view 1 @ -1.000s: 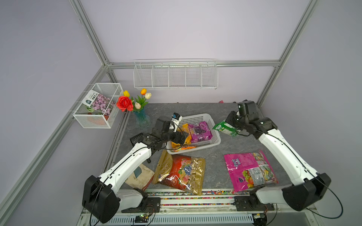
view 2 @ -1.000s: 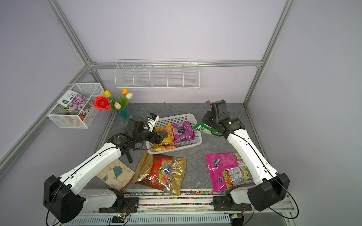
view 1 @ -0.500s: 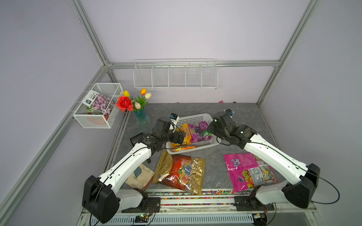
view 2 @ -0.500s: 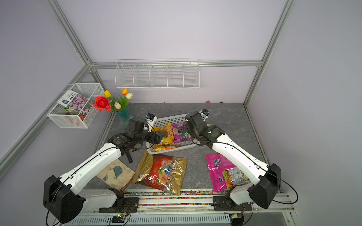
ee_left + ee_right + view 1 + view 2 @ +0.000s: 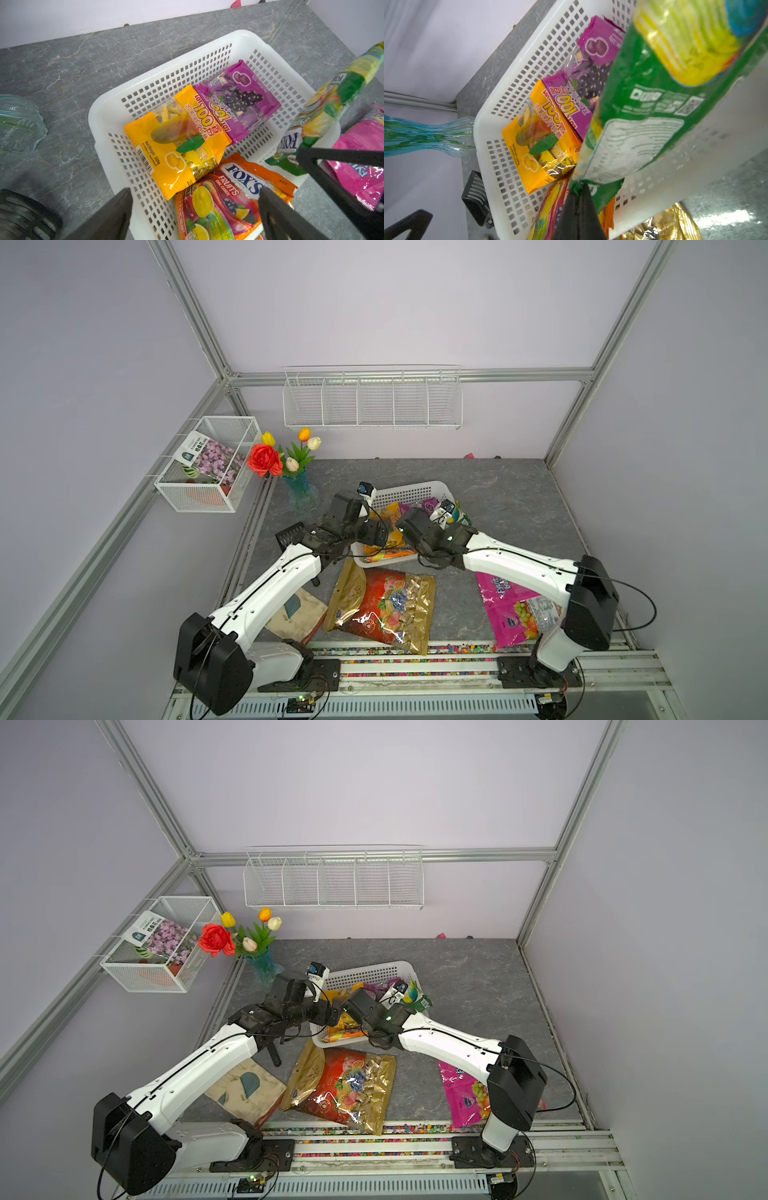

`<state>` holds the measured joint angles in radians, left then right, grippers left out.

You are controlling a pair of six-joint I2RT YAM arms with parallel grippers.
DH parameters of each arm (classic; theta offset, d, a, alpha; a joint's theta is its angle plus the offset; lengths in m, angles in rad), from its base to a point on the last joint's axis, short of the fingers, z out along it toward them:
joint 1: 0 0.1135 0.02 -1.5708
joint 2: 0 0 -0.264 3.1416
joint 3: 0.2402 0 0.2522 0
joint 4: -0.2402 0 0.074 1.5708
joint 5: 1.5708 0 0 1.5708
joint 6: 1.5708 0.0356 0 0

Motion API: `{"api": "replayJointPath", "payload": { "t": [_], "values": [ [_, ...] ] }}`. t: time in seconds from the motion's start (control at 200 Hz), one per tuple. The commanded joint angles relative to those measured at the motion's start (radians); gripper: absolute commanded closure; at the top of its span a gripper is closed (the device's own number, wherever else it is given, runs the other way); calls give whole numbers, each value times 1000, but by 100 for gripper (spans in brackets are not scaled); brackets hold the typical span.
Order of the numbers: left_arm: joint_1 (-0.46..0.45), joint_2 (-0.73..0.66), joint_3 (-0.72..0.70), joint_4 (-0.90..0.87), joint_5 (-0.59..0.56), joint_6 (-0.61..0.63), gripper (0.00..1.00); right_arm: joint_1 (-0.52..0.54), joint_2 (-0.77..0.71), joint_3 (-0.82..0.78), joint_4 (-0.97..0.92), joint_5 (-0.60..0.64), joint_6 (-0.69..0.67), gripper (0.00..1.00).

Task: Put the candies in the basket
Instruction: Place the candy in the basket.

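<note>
Jaws of the right gripper (image 5: 577,186) are closed flat on one corner of the green FOX'S bag (image 5: 654,93), and the rest of the bag stretches away from the fingertips, held in the air over the end of the white basket (image 5: 500,97) rather than lying in it; both top views show it above that end (image 5: 455,512) (image 5: 413,992). The left gripper (image 5: 195,207) stands spread wide with nothing between its fingers (image 5: 116,212). Directly under its gap lies the orange FOX'S bag (image 5: 239,187), inside the basket (image 5: 166,68). Just past its fingertips the yellow bag (image 5: 170,145) overlaps the orange one, and farther out the purple grape bag (image 5: 239,99) lies beside the yellow, their edges touching. Off to the side of the right gripper, outside the basket, the pink bag (image 5: 363,155) rests on the grey tabletop (image 5: 62,62). Behind both grippers, toward the arm bases, the gold-and-red bag (image 5: 382,605) lies flat on the tabletop, just clear of the basket's near wall. A blue glass vase (image 5: 18,122) stands on the far side of the left gripper from the basket.
</note>
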<state>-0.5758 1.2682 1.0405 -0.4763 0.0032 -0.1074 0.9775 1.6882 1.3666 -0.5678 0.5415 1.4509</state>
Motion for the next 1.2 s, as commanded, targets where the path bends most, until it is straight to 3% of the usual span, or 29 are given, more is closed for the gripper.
{"api": "replayJointPath", "payload": {
  "t": [0.0,0.305,0.505,0.65,0.955,1.11,1.165,1.195],
  "values": [
    [5,2,18,-63,-13,26,3,38,17,33,0,79,119,100],
    [5,-3,4,-50,-4,21,4,40,26,58,68,176,109,100],
    [5,-9,0,-46,-23,16,4,40,28,14,167,138,100,100],
    [5,-27,-14,-36,-33,9,5,21,56,-14,392,83,-41,100],
    [5,-32,-15,-45,-6,20,5,20,37,-88,281,65,-56,100],
    [4,-3,-17,-20,36,26,6,19,4,-177,403,-47,-120,100],
    [7,12,-12,-12,37,15,6,18,4,-189,495,-128,-199,74],
    [9,18,-6,-12,36,7,6,17,3,-196,565,-189,-284,66]
  ]
}}
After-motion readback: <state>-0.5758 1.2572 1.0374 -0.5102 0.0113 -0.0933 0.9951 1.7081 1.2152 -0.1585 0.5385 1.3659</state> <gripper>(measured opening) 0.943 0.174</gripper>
